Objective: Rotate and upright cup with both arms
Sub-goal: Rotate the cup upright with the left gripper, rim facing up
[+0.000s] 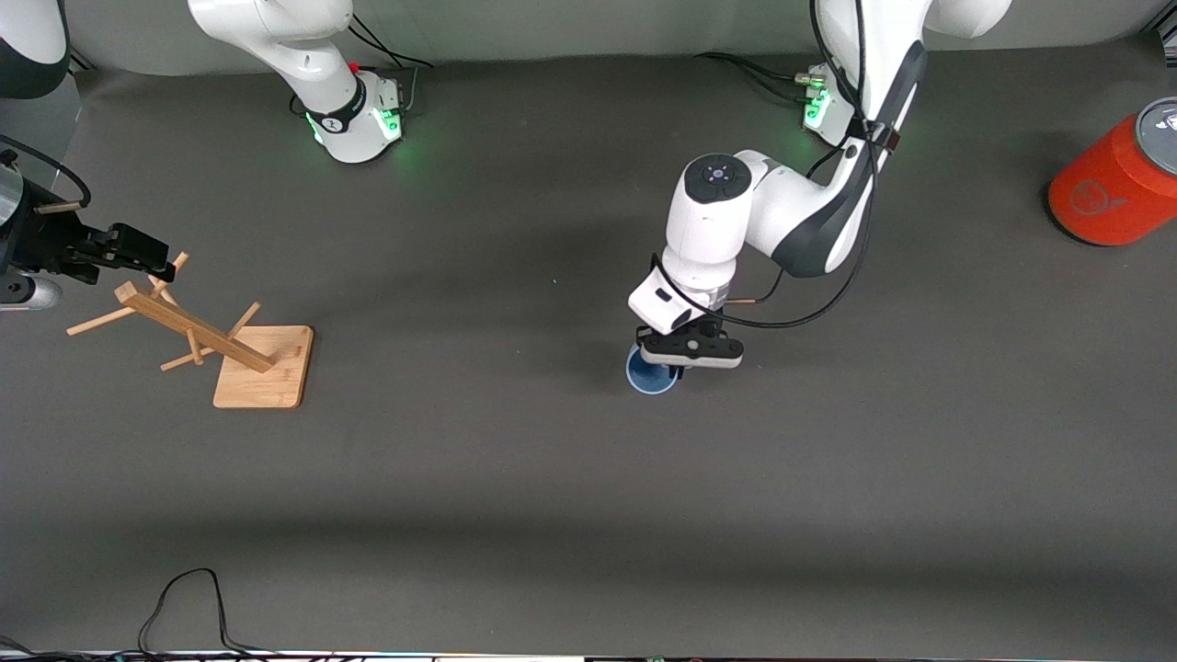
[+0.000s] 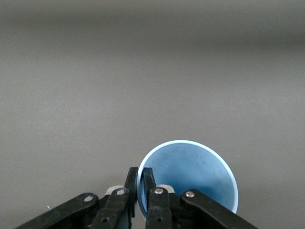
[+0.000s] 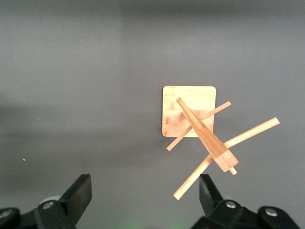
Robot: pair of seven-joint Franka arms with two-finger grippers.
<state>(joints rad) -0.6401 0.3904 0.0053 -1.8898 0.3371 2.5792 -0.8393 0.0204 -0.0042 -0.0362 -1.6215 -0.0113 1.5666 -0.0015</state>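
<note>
We see the cup [image 1: 649, 375] held up in the air over the middle of the table [image 1: 515, 478], with its mouth open upward, so its long axis is vertical and the darker blue inside faces up to the front camera. The left gripper [image 1: 679, 370] is directly over the cup, and its fingers [image 2: 148, 177] are closed on the cup's rim, one finger inside the wall and one outside. In the front view the gripper covers part of the cup, so we can see only a part of the round opening; the left wrist view shows almost the whole pale-blue rim and the thin wall between the two fingers. The right gripper [image 1: 161, 264] is above the top of the wooden rack [image 1: 213, 345] at the right arm's end of the table, and its fingers [image 3: 80, 193] are wide apart and hold nothing. The right wrist view looks down on the rack and shows its square base and its pegs, while the front view shows it from the side. An orange cylinder [image 1: 1117, 179] with a grey lid lies at the left arm's end of the table.
</note>
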